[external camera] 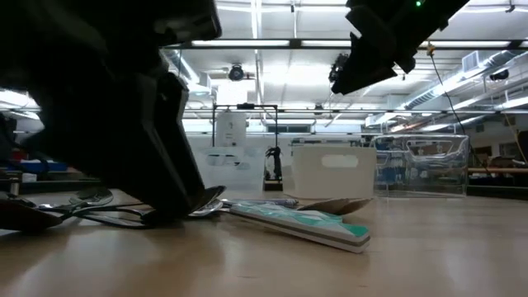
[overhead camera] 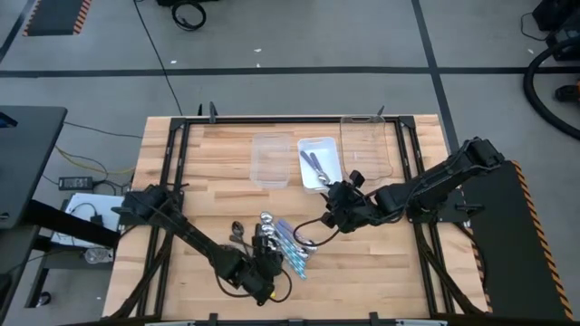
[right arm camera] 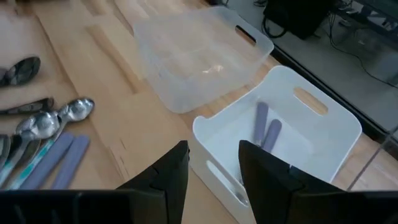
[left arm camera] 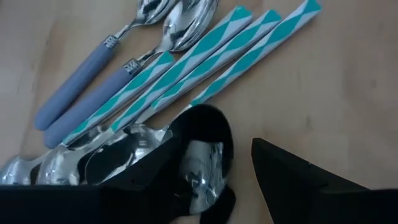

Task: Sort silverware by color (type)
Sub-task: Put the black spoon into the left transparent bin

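Reaching into the spoons (left arm camera: 155,81) on the tabletop (left arm camera: 348,81), my left gripper (left arm camera: 239,168) is spread, empty. The handles touch, so I may snag two. My right gripper (right arm camera: 214,165) hangs released by the white tray (right arm camera: 323,134).

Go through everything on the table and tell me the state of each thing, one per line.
Left gripper: open, down at the spoon pile.
Right gripper: open, empty, above the white tray.
White tray: holds two purple-handled spoons.
Clear tray: empty.
Teal-striped spoons: lying flat, side by side.
Silver spoons: lying on the table.

Two dark jointed arms; black wedge-shaped fingers (right arm camera: 267,168), matte.
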You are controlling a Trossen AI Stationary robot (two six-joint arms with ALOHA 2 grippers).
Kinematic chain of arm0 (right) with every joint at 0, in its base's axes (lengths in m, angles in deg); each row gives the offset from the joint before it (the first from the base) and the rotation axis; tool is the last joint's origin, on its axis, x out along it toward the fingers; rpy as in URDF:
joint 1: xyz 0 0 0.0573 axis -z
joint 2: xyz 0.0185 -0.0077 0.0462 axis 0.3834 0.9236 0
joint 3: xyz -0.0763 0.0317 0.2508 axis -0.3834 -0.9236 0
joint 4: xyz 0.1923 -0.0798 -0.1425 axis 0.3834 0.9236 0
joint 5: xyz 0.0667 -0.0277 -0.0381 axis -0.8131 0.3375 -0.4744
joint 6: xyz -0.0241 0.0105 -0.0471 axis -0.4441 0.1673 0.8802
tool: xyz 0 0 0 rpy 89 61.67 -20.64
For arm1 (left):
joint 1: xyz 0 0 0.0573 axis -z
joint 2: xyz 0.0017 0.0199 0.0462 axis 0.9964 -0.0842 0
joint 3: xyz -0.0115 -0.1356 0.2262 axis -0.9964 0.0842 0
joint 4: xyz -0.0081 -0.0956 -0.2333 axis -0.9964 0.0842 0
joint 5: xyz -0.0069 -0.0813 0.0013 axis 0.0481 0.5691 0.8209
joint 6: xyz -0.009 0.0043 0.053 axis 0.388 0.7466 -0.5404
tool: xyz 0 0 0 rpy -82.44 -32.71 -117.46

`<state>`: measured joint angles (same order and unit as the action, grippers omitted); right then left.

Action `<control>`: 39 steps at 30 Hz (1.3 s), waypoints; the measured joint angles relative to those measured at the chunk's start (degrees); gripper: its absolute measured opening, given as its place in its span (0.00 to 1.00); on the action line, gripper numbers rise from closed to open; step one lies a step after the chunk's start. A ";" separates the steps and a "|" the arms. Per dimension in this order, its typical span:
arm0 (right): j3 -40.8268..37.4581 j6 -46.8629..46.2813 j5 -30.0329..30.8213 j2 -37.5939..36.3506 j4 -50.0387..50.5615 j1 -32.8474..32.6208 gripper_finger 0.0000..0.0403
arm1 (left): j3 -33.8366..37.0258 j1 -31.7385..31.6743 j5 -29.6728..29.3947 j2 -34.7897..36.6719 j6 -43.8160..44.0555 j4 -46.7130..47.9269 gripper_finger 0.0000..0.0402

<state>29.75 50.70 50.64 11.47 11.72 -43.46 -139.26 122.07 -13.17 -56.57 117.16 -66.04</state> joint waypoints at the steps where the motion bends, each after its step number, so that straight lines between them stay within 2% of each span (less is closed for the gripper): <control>1: -0.09 0.55 -0.11 0.10 0.21 0.01 0.37 | -0.02 0.00 -0.56 -0.50 0.45 0.11 0.52; 6: -0.08 2.17 -0.72 0.76 -1.83 0.04 0.37 | -0.19 0.44 -2.07 -1.73 3.14 0.31 0.51; 9: -0.06 2.61 -0.89 0.92 -1.79 0.07 0.37 | -0.20 1.05 -3.32 -2.20 3.18 0.67 0.47; 21: -0.06 3.39 -1.90 0.92 -2.51 0.50 0.37 | -0.11 0.90 -4.18 -2.54 0.78 1.53 0.15; 25: -0.06 3.70 -1.99 0.90 -2.57 0.52 0.37 | -0.13 0.94 -4.85 -2.47 -0.86 1.66 0.07; 32: -0.06 5.17 -1.99 0.90 -2.92 1.23 0.37 | -0.16 1.01 -4.54 -2.06 -0.87 2.47 0.05; 39: -0.06 7.07 -4.95 0.88 -4.78 3.05 0.37 | 0.13 1.51 -1.44 2.35 0.39 5.61 0.04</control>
<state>29.70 57.77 45.68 12.34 6.94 -40.41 -139.12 123.58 -14.61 -54.22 117.55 -60.42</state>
